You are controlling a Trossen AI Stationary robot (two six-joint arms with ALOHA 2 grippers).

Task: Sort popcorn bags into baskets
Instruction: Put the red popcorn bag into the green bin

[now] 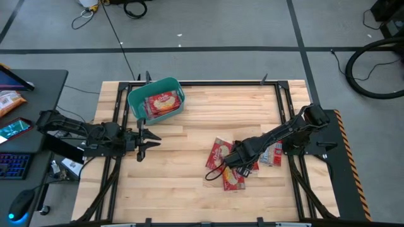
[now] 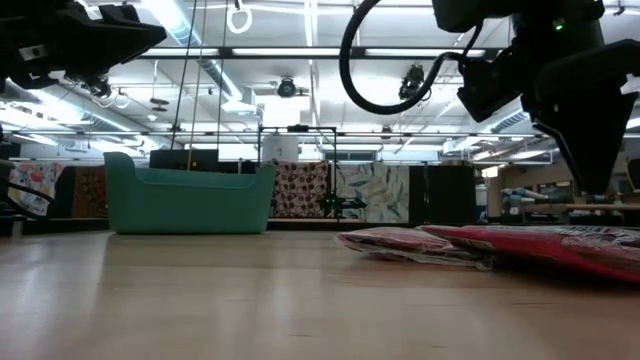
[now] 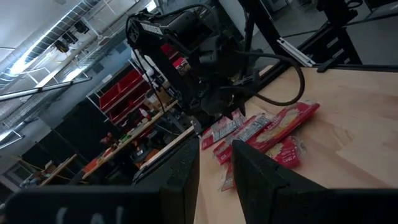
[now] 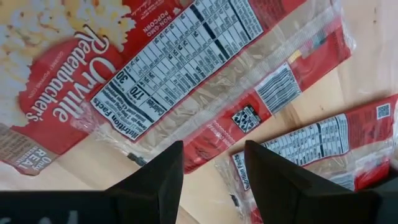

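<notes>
The teal basket (image 1: pixel 156 101) (image 2: pixel 190 200) stands near the table's far edge, left of centre, with a red popcorn bag (image 1: pixel 161 103) lying inside it. Several more popcorn bags (image 1: pixel 222 165) (image 2: pixel 480 243) (image 3: pixel 273 127) lie flat and overlapping on the table's right half, with another (image 1: pixel 273 154) beside the right arm. My right gripper (image 1: pixel 228 162) (image 4: pixel 213 149) hangs open just over this pile, fingers pointing down at a bag's printed back (image 4: pixel 180 56). My left gripper (image 1: pixel 151 140) (image 3: pixel 216 152) is open and holds nothing, raised above the table's left side, just nearer than the basket.
Black frame rails (image 1: pixel 284 107) run along the table's edges. A desk (image 1: pixel 38 82) to the left carries an orange-brown snack packet (image 1: pixel 9 101), a phone and a keyboard. Bare wood (image 1: pixel 189 139) lies between the basket and the pile.
</notes>
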